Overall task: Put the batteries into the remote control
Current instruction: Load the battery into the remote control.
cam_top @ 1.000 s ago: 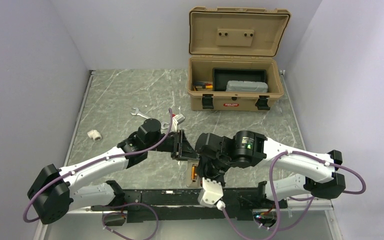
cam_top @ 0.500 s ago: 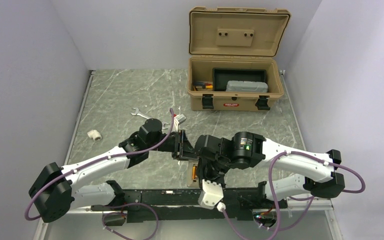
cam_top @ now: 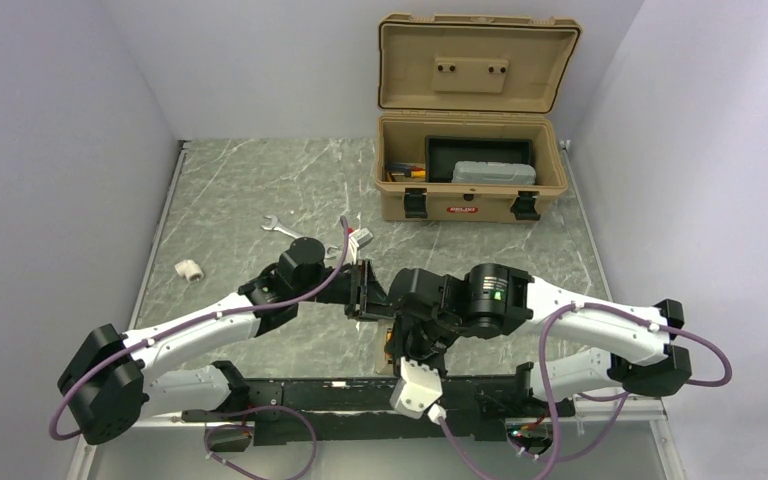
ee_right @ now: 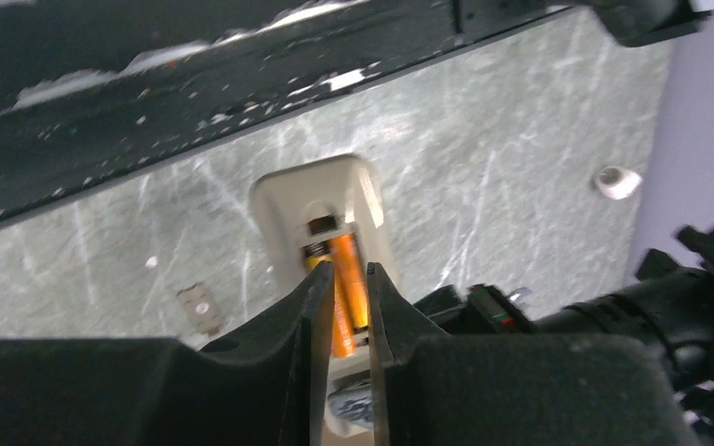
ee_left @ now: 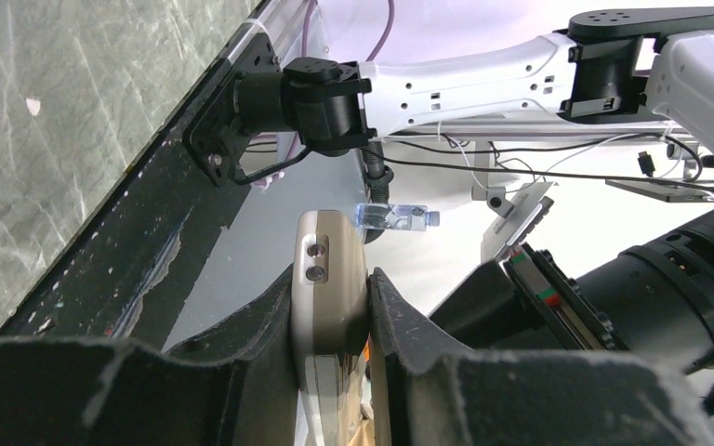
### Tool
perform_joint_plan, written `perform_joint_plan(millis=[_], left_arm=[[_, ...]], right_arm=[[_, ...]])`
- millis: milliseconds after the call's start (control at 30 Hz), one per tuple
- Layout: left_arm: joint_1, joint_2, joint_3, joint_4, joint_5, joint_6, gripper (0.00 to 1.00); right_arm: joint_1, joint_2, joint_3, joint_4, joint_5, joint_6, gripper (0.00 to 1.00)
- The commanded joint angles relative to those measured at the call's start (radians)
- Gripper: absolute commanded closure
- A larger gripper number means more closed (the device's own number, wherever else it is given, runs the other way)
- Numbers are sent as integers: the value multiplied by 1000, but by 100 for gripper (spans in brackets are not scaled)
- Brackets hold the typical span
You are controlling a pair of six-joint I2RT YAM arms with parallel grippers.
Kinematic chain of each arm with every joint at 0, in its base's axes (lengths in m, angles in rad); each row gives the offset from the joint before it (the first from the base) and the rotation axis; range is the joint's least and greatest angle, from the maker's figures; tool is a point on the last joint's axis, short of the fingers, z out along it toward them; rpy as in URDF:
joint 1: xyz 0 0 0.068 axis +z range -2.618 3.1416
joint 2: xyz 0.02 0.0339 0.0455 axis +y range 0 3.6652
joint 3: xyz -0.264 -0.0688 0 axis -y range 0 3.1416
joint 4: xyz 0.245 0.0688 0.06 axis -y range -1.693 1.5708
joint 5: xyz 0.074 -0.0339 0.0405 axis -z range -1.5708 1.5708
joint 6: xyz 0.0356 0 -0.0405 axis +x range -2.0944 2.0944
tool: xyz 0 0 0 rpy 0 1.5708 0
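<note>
While the left gripper (ee_left: 332, 283) pinches the remote control (ee_left: 327, 243) across its thickness near one end, the only writing in sight is white lettering on a red label (cam_top: 463, 210) at the front of the tan case (cam_top: 550, 170) in the upper right of the overhead view, and it is too small to read; a green and red mark (cam_top: 497, 293) on the right arm's wrist joint is too small to make out as well. From the lower left corner of that view the left arm (cam_top: 190, 325) stretches low and long toward the middle, its gripper just beside the right arm's wrist. From the lower right the right arm (cam_top: 600, 320) folds back at the elbow, runs leftward and bends its wrist down over the remote control, which shows as a tan sliver in the lower middle, just above the black rail (cam_top: 310, 395). Seen from the right wrist, the remote control sits back up with its bay open and the batteries (ee_right: 350, 262) orange inside it. The right gripper (ee_right: 345, 288) hangs over the bay with its fingers (ee_right: 309, 321) a narrow slit apart, one battery showing through the slit; whether they touch it cannot be told. A silver wrench (cam_top: 278, 226) and a white fitting (cam_top: 189, 269) lie on the grey marbled counter (cam_top: 240, 180) left of centre, apart from both arms
</note>
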Motion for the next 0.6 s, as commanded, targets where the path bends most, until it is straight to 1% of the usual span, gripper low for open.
perform_joint_plan(millis=[0, 67, 100, 133, 200, 267, 400, 467, 500, 567], left_arm=[[-9, -3, 15, 113, -20, -13, 100], [-8, -2, 18, 113, -32, -13, 100], [-7, 0, 23, 105, -40, -8, 100], [-7, 2, 28, 95, -48, -4, 100], [-7, 9, 38, 86, -60, 1, 100], [-6, 16, 43, 90, -80, 0, 100], [0, 20, 44, 105, -122, -11, 100], [2, 20, 36, 138, -137, -24, 100], [5, 22, 30, 168, -140, -34, 100], [7, 29, 15, 246, -139, -68, 100]], right_arm=[[6, -103, -4, 252, -136, 229, 79], [7, -170, -62, 465, -160, 474, 77], [6, -204, -98, 573, -142, 618, 77], [7, -240, -146, 668, -120, 723, 77], [7, -307, -209, 793, -76, 887, 77], [6, -373, -274, 899, 0, 1022, 77], [7, -506, -391, 1114, 200, 1306, 77], [7, -555, -439, 1189, 356, 1486, 78], [7, -562, -446, 1192, 450, 1564, 78], [6, -540, -411, 1103, 597, 1710, 79]])
